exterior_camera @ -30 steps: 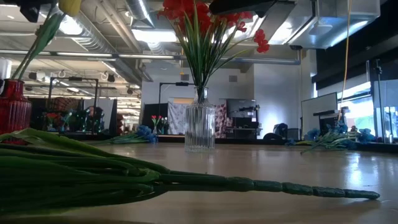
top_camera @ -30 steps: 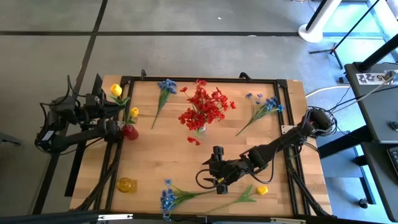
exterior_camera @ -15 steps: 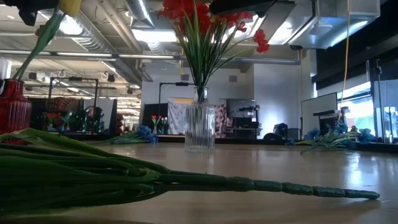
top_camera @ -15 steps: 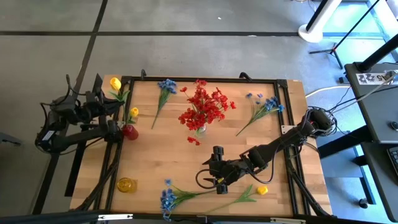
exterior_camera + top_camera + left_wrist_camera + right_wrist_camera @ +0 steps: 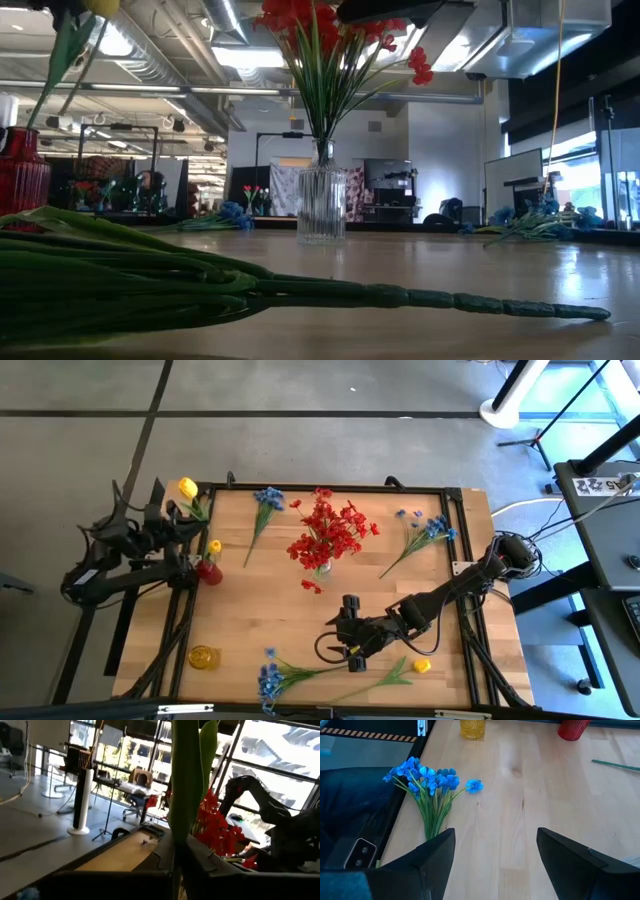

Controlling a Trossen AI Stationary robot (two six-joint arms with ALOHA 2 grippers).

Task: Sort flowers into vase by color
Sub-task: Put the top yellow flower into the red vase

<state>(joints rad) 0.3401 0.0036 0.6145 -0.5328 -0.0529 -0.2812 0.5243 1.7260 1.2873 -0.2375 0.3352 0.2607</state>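
My left gripper [image 5: 172,520] is at the table's far left corner, shut on a yellow flower [image 5: 187,487] raised above the red vase [image 5: 208,571]. A second yellow bloom [image 5: 214,546] stands in that vase. In the low view the held flower [image 5: 68,45] slants up over the red vase [image 5: 18,170]. Red flowers [image 5: 330,530] stand in a clear vase [image 5: 321,205]. My right gripper [image 5: 350,647] hovers open near the front edge, beside a blue spray [image 5: 427,777] lying flat. Another yellow flower [image 5: 421,665] lies on the table. My left gripper pinches the yellow flower's green stem and leaf [image 5: 184,815] between its two fingers, and the stem runs up past them. The bloom is held high, clear of the table. Where the stem's lower end sits I cannot tell.
Blue sprays lie at the far edge [image 5: 265,500] and far right [image 5: 425,530]. A small yellow vase [image 5: 202,657] stands at the near left. A red sprig [image 5: 312,586] leans out of the clear vase. A long green stem [image 5: 420,298] crosses the low view's foreground.
My left gripper has risen and moved toward the table's far edge, carrying the yellow flower's bloom higher and farther back. My right arm has kept still.
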